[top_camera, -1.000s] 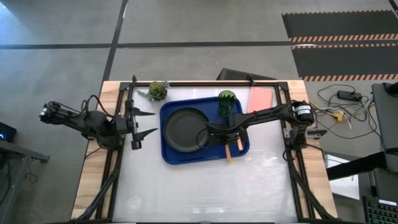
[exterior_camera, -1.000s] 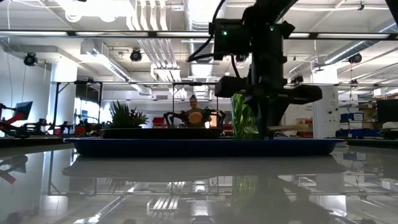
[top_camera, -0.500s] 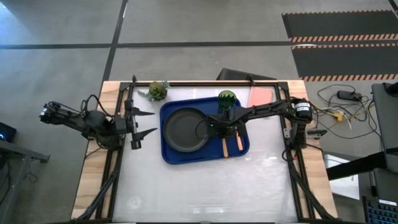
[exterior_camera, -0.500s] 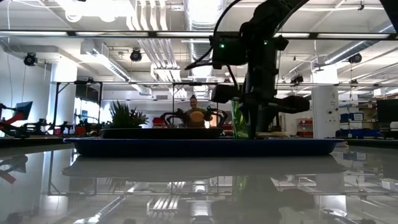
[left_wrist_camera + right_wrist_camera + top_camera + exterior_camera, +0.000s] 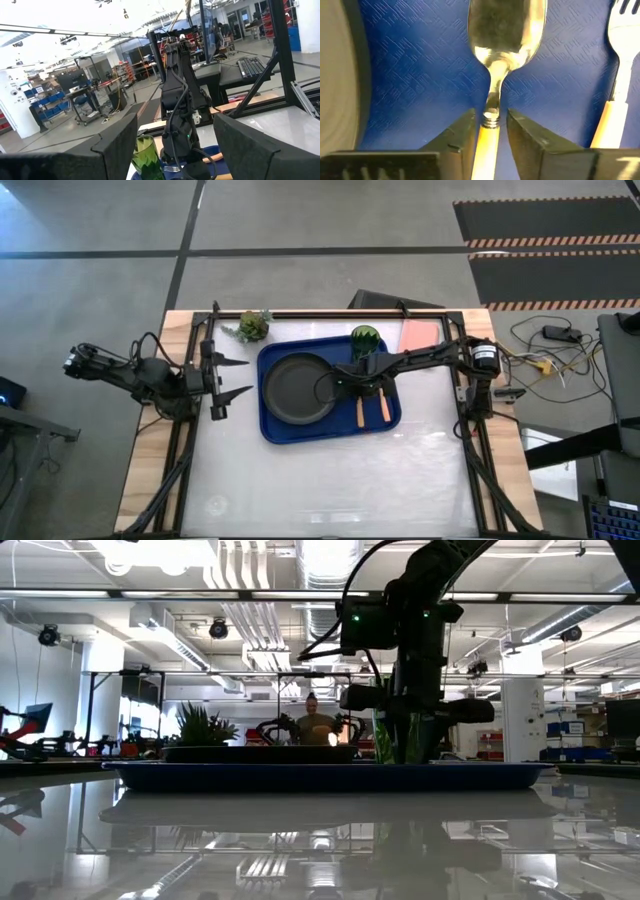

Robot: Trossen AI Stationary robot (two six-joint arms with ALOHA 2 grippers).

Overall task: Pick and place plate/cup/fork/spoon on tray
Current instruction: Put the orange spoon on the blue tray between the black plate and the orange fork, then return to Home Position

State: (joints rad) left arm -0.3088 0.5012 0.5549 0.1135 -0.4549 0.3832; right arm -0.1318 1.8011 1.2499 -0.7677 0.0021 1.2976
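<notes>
Spoon with silver oval bowl, orange handle (image 5: 497,60) lies on dark blue plastic tray (image 5: 275,425), right tool (image 5: 489,132) narrowly parted astride its handle; left tool (image 5: 222,387) wide, off tray.

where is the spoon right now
In the high view the spoon lies flat on the tray, on its right part, between the plate and the fork.

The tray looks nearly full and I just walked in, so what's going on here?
The right gripper is over the blue tray, its fingers parted on either side of the spoon, which lies beside the fork. The plate and cup are on the tray. The left gripper waits, open, at the table's left.
</notes>
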